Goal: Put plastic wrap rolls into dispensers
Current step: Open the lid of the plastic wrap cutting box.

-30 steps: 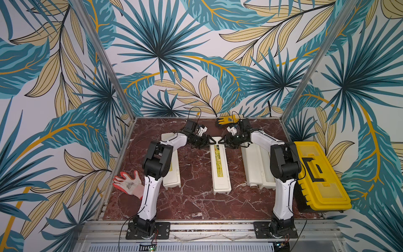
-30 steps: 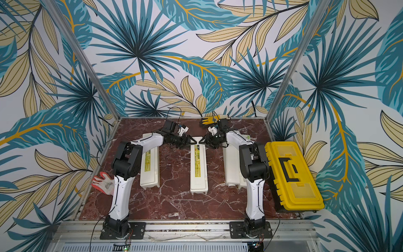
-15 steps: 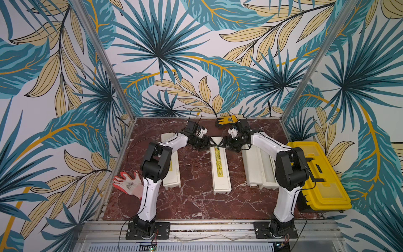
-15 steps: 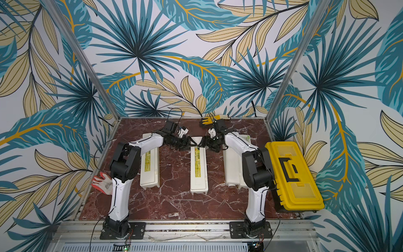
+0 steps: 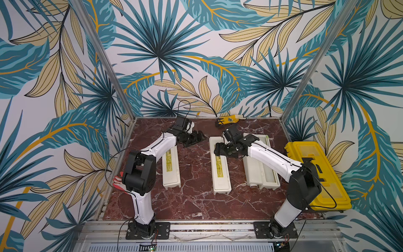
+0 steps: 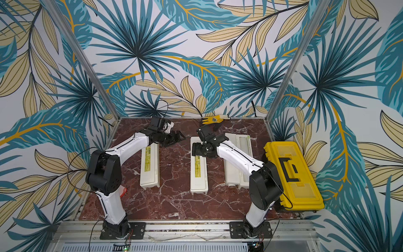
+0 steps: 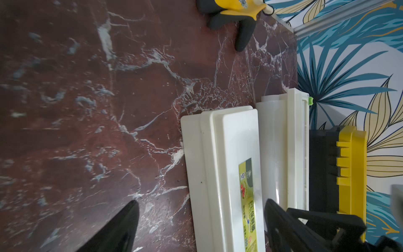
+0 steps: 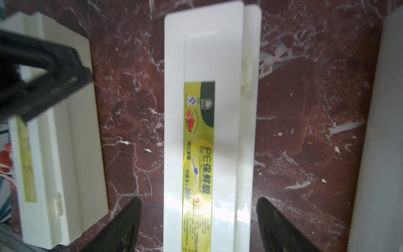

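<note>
Three cream dispensers lie side by side on the marble table. The left one (image 5: 171, 168) and the middle one (image 5: 221, 172) have their lids down. The right dispenser (image 5: 270, 165) lies open, and a milky plastic wrap roll (image 5: 253, 176) rests in it. My right gripper (image 8: 198, 200) is open above the far part of the middle dispenser (image 8: 207, 65), a finger on each side and neither touching. My left gripper (image 7: 201, 203) is open and empty, left of that dispenser's (image 7: 226, 152) far end. The roll (image 7: 272, 148) also shows in the left wrist view.
A yellow toolbox (image 5: 316, 174) stands along the right edge, close to my right arm. A yellow glove (image 5: 229, 120) lies at the back wall. A red glove (image 5: 117, 181) lies at the left edge behind my left arm. Patterned walls close in three sides.
Both grippers have opened and parted from the far end of the middle dispenser. The left one drew back to the left. The right one moved nearer along the dispenser.
</note>
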